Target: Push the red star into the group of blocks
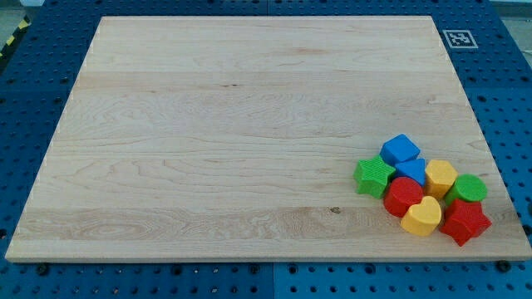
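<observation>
A: What is seen in the camera view?

B: A pale wooden worktop [208,141] is shown, laid on a blue perforated base [499,50]. A small black-and-white marker [459,38] is fixed at the worktop's corner at the view's top right. All the blocks are gathered at the view's bottom right.

A: Where is the red star placed?

B: The red star [465,222] is found at the lower right edge of the cluster, close to the worktop's bottom edge. It is pressed against the yellow heart [422,217] on its left, and the green round block [470,188] is seen just above it.

A: How are the others arranged?

B: A blue cube [400,149] is set at the top of the group, with a second blue block [411,170] just below it. A green star [373,176] is placed at the view's left of the group. A yellow hexagonal block [440,177] lies between the lower blue block and the green round one. A red round block [403,198] is tucked between the green star and the yellow heart.

A: And the tool?

B: My tip is not shown anywhere in the view, so its position relative to the blocks cannot be told.
</observation>
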`<state>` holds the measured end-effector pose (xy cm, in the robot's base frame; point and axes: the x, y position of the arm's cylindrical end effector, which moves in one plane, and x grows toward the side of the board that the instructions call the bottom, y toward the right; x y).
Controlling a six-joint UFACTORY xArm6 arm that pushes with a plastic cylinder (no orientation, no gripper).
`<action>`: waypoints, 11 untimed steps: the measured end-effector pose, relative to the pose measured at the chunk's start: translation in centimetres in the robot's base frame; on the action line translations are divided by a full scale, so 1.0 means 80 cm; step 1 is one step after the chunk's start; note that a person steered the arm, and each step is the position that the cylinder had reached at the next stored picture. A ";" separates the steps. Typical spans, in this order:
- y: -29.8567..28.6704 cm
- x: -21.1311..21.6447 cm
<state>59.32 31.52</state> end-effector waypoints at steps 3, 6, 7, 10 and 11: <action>-0.042 0.017; -0.116 0.013; -0.134 0.010; -0.189 -0.002; -0.213 -0.015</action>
